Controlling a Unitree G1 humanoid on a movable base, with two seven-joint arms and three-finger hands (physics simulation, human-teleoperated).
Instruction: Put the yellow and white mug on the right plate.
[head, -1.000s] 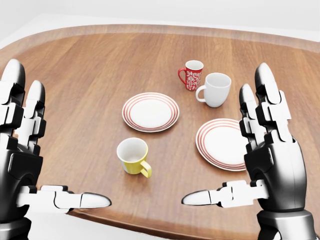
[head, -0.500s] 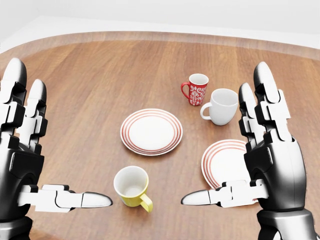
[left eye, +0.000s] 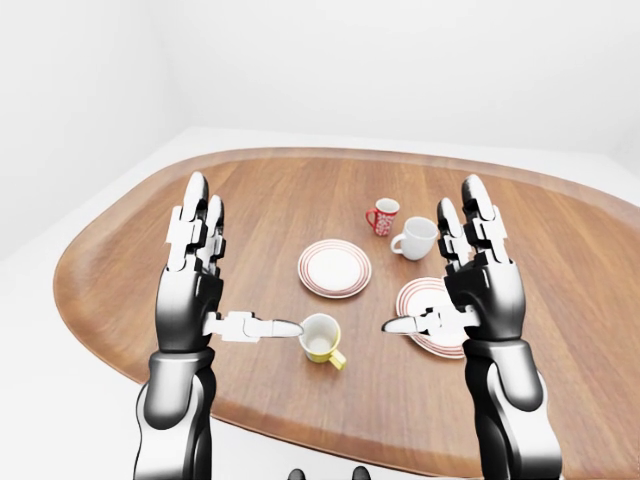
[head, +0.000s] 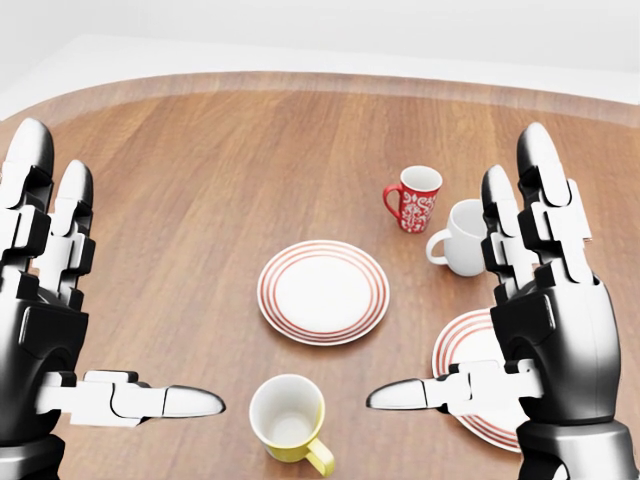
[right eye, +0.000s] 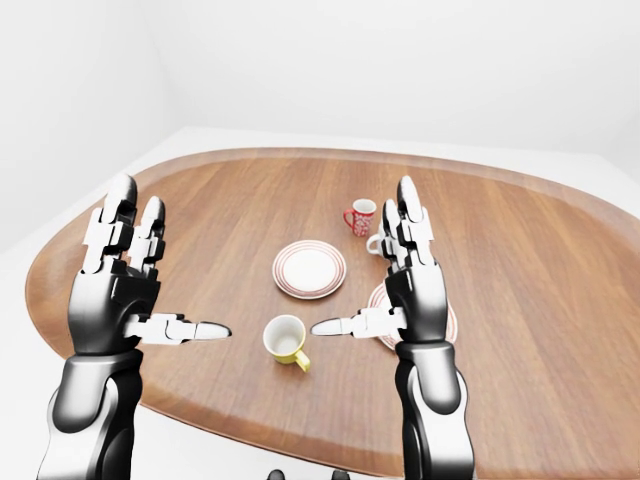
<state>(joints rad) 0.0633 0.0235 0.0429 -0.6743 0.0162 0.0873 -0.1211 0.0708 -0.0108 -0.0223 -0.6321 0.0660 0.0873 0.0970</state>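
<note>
Left robot hand (head: 60, 330): raised over the wooden surface (head: 200, 180) at the head view's left edge, fingers spread upright, thumb pointing inward. Released, holding nothing.

Yellow and white mug (head: 290, 418): upright on the surface at the bottom centre of the head view, mouth up, handle angled toward lower right. It sits between the two thumbs, lower in the view than both, touching neither. Judged roughly equidistant from either thumb tip; the handle faces the right side.

Centre plate (head: 323, 291): above the mug in the view, bare.

Red patterned mug (head: 414, 198) and white mug (head: 462, 238): further up and right, just beside each other.

Right plate (head: 465, 350): the target, to the mug's right, partly hidden behind the right robot hand (head: 545, 320).

Right robot hand: released, fingers upright, empty. Being on the plate's side, it is judged the better hand for the carry, a short rightward transfer.
</note>
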